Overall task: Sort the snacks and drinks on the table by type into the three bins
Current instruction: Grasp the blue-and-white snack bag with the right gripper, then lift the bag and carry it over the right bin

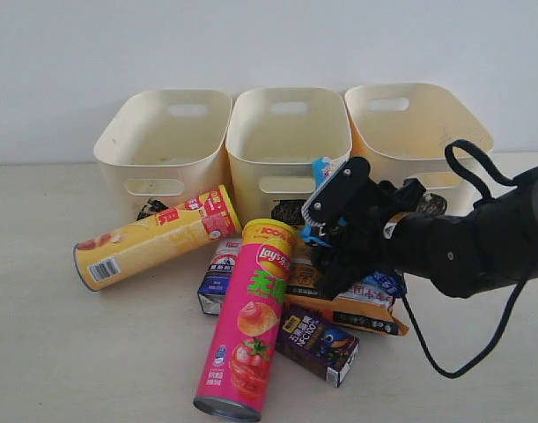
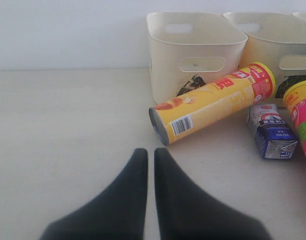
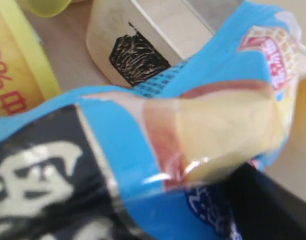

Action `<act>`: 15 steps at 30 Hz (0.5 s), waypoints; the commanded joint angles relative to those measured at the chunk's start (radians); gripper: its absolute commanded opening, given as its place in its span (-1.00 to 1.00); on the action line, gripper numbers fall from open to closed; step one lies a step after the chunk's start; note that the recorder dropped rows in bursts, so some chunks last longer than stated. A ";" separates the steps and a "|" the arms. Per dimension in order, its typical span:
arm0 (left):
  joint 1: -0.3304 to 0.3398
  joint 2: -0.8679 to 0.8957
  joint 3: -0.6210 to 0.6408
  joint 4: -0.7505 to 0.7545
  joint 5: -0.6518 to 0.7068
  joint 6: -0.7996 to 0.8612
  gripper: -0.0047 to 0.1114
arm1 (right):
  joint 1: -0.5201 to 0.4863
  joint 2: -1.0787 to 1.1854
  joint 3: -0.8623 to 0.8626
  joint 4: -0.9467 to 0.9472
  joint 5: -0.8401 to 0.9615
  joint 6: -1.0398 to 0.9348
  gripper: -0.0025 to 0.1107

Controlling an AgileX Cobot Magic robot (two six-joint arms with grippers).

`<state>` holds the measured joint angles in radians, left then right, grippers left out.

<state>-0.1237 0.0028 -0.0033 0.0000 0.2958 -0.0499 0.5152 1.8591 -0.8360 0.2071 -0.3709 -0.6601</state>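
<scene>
Presently the right gripper (image 1: 328, 231) is closing on the blue-black bag (image 1: 322, 169), above the pile just in front of the middle bin (image 1: 289, 123) at the centre of the exterior frame; the right wrist view is filled by that bag's blue and black film, with one dark finger (image 3: 265, 200) against it and a scribbled black square (image 3: 136, 53) on a bin wall behind. The left bin (image 1: 163, 132) and right bin (image 1: 418, 119) flank the middle one in a row across the upper middle. On the counter (image 1: 48, 352) the yellow chip can (image 1: 154, 238) lies on its side at left centre, its red-banded end near the left bin; the pink Lay's can (image 1: 248, 330) lies lengthwise at lower centre; the blue and white carton (image 1: 217, 278) touches its left side; the dark purple carton (image 1: 320, 342) sits just right of it, low in the frame; the orange bag (image 1: 361, 313) lies flat under the right arm. The left gripper (image 2: 148, 152) has its fingers drawn nearly together with only a sliver between, grasping nothing, above bare counter.
</scene>
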 commanded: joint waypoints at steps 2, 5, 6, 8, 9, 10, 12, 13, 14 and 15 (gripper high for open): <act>0.003 -0.003 0.003 0.000 0.001 -0.010 -0.85 | -0.006 -0.002 -0.003 0.061 0.024 -0.004 -0.70; 0.003 -0.003 0.003 0.000 0.001 -0.010 -0.85 | -0.006 -0.006 -0.003 0.064 0.063 -0.004 -0.94; 0.003 -0.003 0.003 0.000 0.001 -0.010 -0.85 | -0.006 -0.010 -0.003 0.064 0.076 -0.004 -0.94; 0.003 -0.003 0.003 0.000 0.001 -0.010 -0.85 | -0.006 -0.027 -0.003 0.064 0.102 -0.004 -0.96; 0.003 -0.003 0.003 0.000 0.001 -0.010 -0.85 | -0.006 -0.038 -0.003 0.064 0.112 -0.004 -0.96; 0.003 -0.003 0.003 0.000 0.001 -0.010 -0.85 | -0.006 -0.055 -0.003 0.064 0.124 -0.004 -0.96; 0.003 -0.003 0.003 0.000 0.001 -0.010 -0.85 | -0.006 -0.090 -0.003 0.068 0.146 -0.004 -0.96; 0.003 -0.003 0.003 0.000 0.001 -0.010 -0.85 | -0.006 -0.113 -0.003 0.068 0.162 -0.004 -0.96; 0.003 -0.003 0.003 0.000 0.001 -0.010 -0.85 | -0.006 -0.137 -0.003 0.068 0.178 -0.004 -0.96; 0.003 -0.003 0.003 0.000 0.001 -0.010 -0.85 | -0.006 -0.160 -0.003 0.068 0.195 -0.004 -0.96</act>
<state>-0.1237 0.0028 -0.0033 0.0000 0.2958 -0.0499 0.5115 1.7608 -0.8420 0.2710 -0.2163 -0.6670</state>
